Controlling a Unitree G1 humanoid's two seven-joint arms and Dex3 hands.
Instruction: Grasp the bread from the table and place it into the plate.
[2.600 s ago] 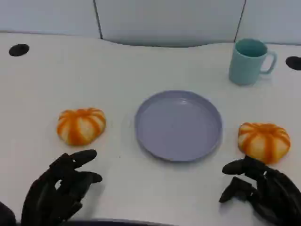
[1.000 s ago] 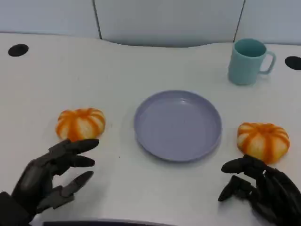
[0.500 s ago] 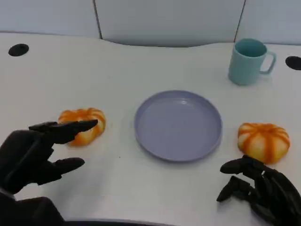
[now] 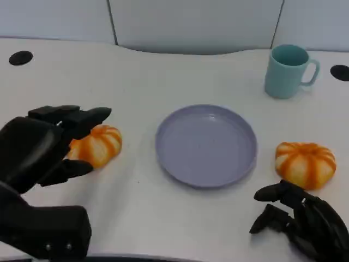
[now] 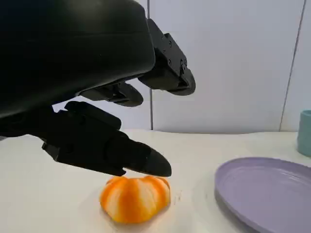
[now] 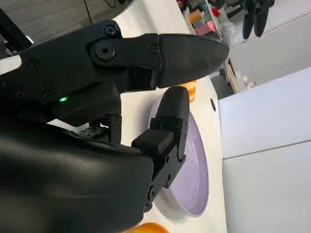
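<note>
since the earlier frames the left hand (image 4: 41, 150) is rising from the lower left corner of the head view up to the middle left, now sitting over the left bread (image 4: 96, 144), while the right hand (image 4: 302, 218) is staying at the lower right with barely any shift. the plate (image 4: 206, 144), the mug (image 4: 289, 71) and both breads are lying where they were.

the left hand is hovering open, fingers spread above the left bread and thumb lower beside it, and nothing is in its grasp; in the left wrist view the fingers (image 5: 167, 73) are hanging above the bread (image 5: 135, 197) with a clear gap, not touching it. the right hand is resting low with its fingers curled inward and holding nothing, just below the right bread (image 4: 305, 162).

the left bread is lying on the table at the left of the lavender plate, apart from its rim; the right bread is lying at the plate's right. the plate is sitting at the frame's centre.

the table (image 4: 163, 82) is white, with a teal mug at the upper right, dark round holes at the far left and right edges, and pale grey wall panels behind it.
</note>
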